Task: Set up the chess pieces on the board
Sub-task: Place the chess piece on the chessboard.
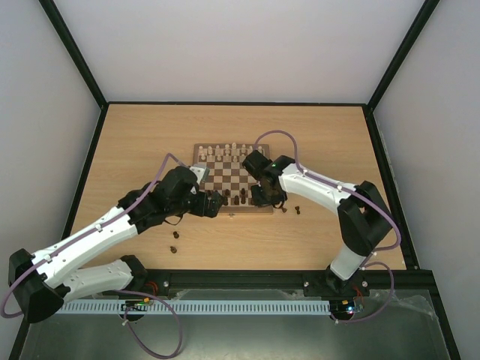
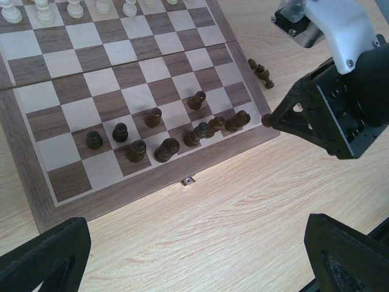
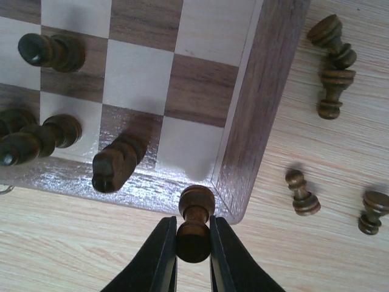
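The board (image 1: 225, 177) lies mid-table, with pale chessmen along its far rows. Several dark chess pieces (image 2: 159, 149) stand on its two near rows. My right gripper (image 3: 193, 243) is shut on the head of a dark rook (image 3: 195, 210), which hangs just off the board's near right corner (image 3: 258, 115). A dark knight (image 3: 115, 163) stands on the square beside it. My left gripper (image 2: 194, 243) is open over bare table in front of the board's near edge (image 2: 121, 194), with nothing between its fingers (image 2: 42, 255).
Loose dark pieces lie on the table right of the board (image 3: 331, 36) (image 3: 302, 193) (image 3: 372, 213). Two more loose dark pieces (image 1: 175, 241) lie left of centre, near the left arm. The two grippers are close together at the board's near edge.
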Motion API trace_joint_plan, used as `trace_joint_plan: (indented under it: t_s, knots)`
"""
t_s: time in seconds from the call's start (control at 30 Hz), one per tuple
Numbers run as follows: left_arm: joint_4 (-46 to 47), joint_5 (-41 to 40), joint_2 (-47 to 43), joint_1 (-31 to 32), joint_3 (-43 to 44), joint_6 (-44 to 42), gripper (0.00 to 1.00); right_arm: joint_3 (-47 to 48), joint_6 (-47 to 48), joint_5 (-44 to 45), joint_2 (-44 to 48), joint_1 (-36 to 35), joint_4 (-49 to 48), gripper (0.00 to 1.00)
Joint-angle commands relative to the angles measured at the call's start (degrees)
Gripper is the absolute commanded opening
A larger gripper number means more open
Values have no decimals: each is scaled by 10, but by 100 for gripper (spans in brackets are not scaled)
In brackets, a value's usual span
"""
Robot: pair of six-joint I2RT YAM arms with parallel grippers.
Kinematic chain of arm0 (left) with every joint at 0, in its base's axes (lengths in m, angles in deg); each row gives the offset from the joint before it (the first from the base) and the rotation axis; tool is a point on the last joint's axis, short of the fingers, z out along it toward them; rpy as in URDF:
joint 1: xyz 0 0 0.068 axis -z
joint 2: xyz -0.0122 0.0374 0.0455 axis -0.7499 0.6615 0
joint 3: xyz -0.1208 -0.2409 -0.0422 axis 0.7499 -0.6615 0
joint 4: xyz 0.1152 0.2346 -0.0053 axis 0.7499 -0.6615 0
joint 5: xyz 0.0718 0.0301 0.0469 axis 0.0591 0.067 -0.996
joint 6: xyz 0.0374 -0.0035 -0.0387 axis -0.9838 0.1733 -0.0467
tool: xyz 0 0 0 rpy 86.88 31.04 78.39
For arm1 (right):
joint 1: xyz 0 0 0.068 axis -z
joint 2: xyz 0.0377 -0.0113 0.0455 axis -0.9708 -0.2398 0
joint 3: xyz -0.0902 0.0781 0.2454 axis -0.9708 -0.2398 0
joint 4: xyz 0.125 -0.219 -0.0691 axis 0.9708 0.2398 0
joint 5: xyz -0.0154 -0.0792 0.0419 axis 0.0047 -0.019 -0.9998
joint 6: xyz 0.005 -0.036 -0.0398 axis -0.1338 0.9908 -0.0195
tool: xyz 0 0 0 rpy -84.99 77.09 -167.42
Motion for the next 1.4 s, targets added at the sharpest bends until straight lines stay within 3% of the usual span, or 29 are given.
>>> trace_joint_plan:
  t_s: [0.0, 0.83, 1.17, 1.37]
  knots:
    - [-12, -10, -11, -5, -9, 6, 99, 28, 37, -21, -25, 13, 15, 13]
    - [-15, -16, -11, -5, -10, 7, 99, 48, 58, -33, -74, 28, 0, 17]
    - [-22, -21, -8, -5, -7, 10, 99, 56, 59, -32, -58, 29, 11, 27]
    - [-82, -43, 14, -5, 16, 25, 99, 44, 55, -22, 17, 29, 12, 49]
